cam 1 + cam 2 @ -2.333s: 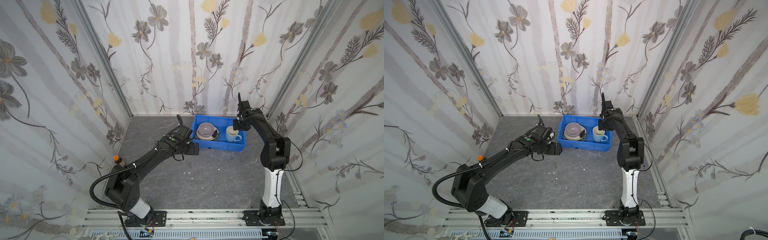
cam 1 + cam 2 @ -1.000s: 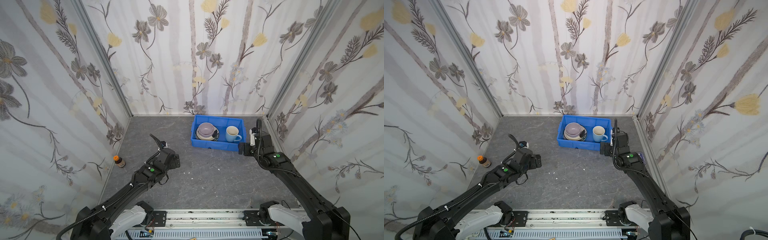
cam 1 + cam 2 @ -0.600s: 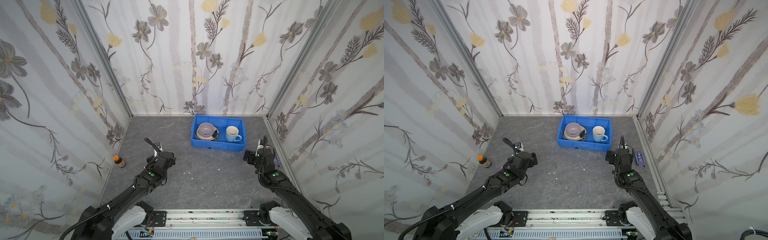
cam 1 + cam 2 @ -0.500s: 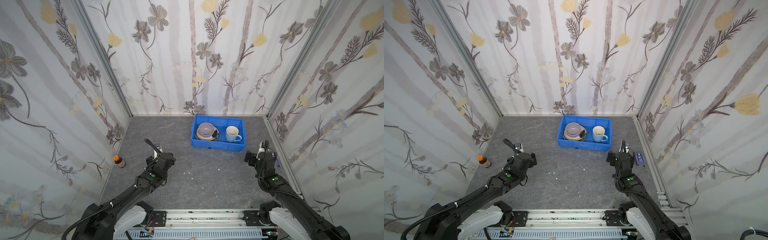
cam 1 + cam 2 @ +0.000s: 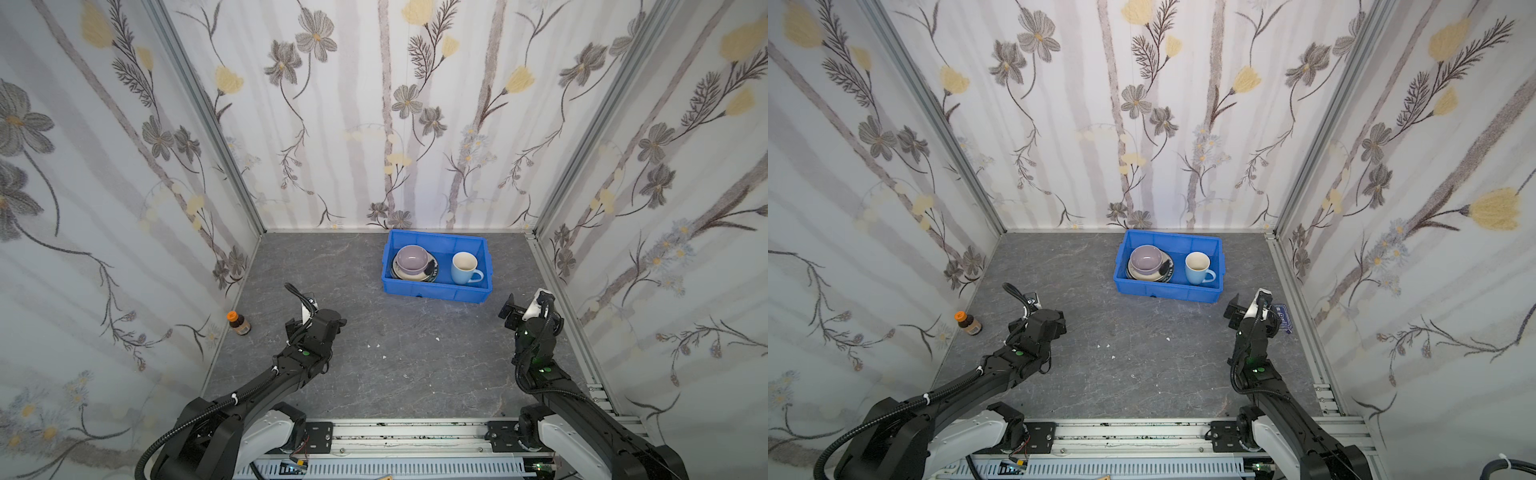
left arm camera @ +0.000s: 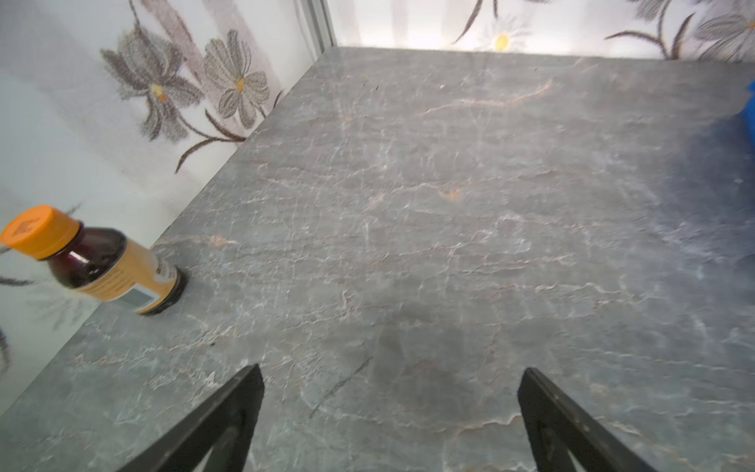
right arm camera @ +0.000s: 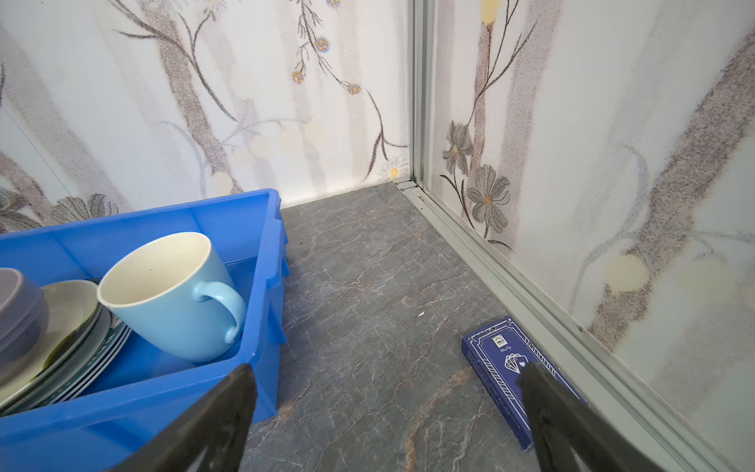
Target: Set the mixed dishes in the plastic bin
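I see the plastic bin [image 5: 436,291] [image 5: 1166,293] on the far side of the surface [image 5: 395,357], a little right of centre and close to the back wall. All the dishes I can find are inside it. The lilac bowl [image 5: 411,257] [image 5: 1145,257] sits on top of the plates [image 5: 432,268] [image 7: 81,355] in the bin's left half. There seem to be several dark-rimmed ones under a cream plate [image 7: 67,310], though I can't count them for sure from the edges that show. The light-blue mug [image 5: 464,269] [image 7: 171,298] stands upright in the right half, its handle turned toward the near right corner.

My left arm [image 5: 291,368] reaches over the near left part of the surface. Its jaws are spread wide with nothing between them, only bare stone below. A small brown bottle [image 5: 240,324] [image 6: 102,265] with an orange cap stands to their left by the left wall, well apart from the bin.

My right arm [image 5: 536,353] is on the near right, short of the bin's near right corner and not touching it. Its jaws are also wide apart and empty. A blue card box [image 5: 1281,318] [image 7: 506,363] lies flat beside them, along the right wall's rail
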You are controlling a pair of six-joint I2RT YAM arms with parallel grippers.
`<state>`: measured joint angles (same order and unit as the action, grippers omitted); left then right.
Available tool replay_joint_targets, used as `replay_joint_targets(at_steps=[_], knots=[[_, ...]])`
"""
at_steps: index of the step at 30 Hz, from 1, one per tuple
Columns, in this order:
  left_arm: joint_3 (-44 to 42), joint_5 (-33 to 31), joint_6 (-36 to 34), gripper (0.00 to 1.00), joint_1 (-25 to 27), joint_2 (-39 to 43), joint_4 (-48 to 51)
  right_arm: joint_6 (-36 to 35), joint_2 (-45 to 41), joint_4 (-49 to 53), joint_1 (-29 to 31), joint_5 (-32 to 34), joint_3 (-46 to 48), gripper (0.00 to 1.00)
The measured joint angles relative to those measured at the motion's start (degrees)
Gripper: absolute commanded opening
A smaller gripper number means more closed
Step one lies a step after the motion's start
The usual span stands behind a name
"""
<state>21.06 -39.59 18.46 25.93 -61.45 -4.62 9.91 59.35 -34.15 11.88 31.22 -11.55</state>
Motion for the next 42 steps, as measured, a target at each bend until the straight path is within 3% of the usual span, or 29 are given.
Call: replay_joint_targets(at_steps=[3,8,20,26,42], knots=[[-2.34,-0.26,0.00,1.00,-2.54,-0.63,-0.35,-0.17,5.22,-6.27,-0.68,0.24,0.52,1.00],[-4.90,-0.39,-0.02,1.00,-6.38,-9.70,-0.09,-1.62,12.61,-17.03,-1.55,0.11,1.29,1.00],[-1.88,-1.25,0.00,1.00,-17.99,-15.96,-2.51,-7.41,23.17,-35.30,-5.16,-6.32,2.86,1.00],[-3.48,-1.79,0.55,1.00,-19.50,-15.61,-4.17,-8.11,26.69,-43.98,-5.64,-9.49,4.92,1.00],[-3.61,-2.05,0.61,1.00,-19.76,-15.72,-4.85,-8.04,26.75,-48.11,-6.34,-10.14,5.11,1.00]])
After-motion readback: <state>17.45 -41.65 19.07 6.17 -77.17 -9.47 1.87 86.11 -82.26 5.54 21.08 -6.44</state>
